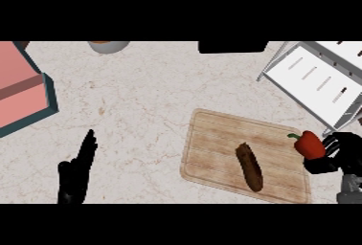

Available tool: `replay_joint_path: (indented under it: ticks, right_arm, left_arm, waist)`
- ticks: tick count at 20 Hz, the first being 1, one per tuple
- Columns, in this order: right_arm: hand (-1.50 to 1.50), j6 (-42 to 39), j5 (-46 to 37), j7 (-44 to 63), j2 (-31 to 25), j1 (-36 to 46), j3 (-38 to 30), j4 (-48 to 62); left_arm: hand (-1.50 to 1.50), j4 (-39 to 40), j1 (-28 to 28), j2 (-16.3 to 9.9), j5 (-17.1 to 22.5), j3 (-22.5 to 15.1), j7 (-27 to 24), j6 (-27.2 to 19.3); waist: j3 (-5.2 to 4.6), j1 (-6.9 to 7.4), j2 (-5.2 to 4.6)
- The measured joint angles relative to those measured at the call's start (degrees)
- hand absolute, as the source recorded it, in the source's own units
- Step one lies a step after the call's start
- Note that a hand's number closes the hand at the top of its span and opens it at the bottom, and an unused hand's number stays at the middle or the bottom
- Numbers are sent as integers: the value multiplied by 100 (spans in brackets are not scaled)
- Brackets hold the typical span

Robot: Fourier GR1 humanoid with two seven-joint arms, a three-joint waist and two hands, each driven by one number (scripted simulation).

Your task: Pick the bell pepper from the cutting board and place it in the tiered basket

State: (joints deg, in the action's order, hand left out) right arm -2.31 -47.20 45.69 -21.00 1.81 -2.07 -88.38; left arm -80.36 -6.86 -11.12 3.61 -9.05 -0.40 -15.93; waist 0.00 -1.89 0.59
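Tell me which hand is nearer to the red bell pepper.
Right. The right hand curls around the bell pepper at the cutting board's right edge; the left hand rests open, far left of it.

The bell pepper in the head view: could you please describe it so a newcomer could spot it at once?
Find the wooden cutting board at the counter's lower right. At its right edge, the right hand curls around a small red bell pepper with a green stem. The board's other item, a long dark brown piece, lies in its middle, untouched.
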Motion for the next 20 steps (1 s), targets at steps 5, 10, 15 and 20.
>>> replay_joint_path:
  ticks: [5, 10, 15, 20]
  right_arm:
    - [150, -62, 912, -282, -434, -323, -1044, -1221]
    - [150, -227, 1482, -155, -817, -518, -1952, -2618]
    - [150, -967, 2016, 306, -1561, -356, -2801, -3511]
    - [150, -1380, 2248, 586, -2059, 247, -3199, -3372]
  left_arm:
    - [0, -40, -55, -8, -3, 34, 15, -10]
    - [0, -102, -73, -38, 9, 66, 94, 18]
    - [0, 29, 40, 60, -75, 31, 7, 16]
    - [0, 47, 155, 119, -181, 25, 43, 61]
  waist:
    - [-3, -42, 6]
    - [-7, -40, 8]
    - [-4, 53, -15]
    - [-3, 152, -42]
